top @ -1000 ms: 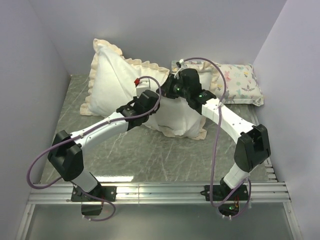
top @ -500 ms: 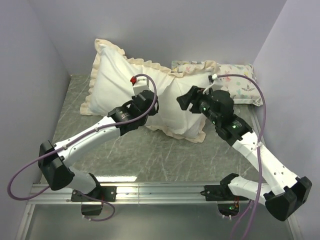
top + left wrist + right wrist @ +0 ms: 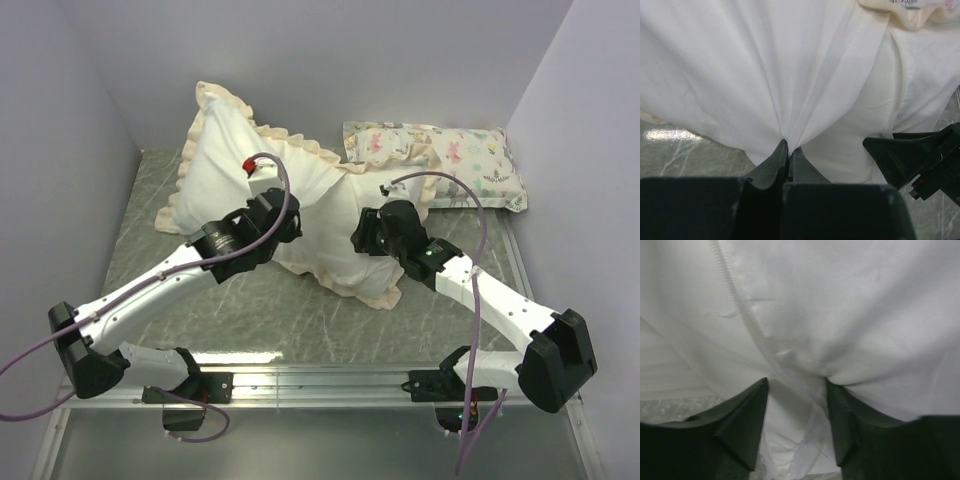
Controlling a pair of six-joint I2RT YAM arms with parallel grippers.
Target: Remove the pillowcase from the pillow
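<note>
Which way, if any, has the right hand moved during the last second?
Yes. The right hand has pulled back toward the near side, away from the animal-print pillow.

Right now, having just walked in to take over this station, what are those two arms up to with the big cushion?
They are working at stripping the pillowcase on the table. The left claw is pinched shut on a gather of its cream-white fabric, with folds fanning out from the grip. The right claw pushes into the cloth beside the zipper, fingers apart. The case is not off yet. A small animal-print pillow lies behind.
</note>
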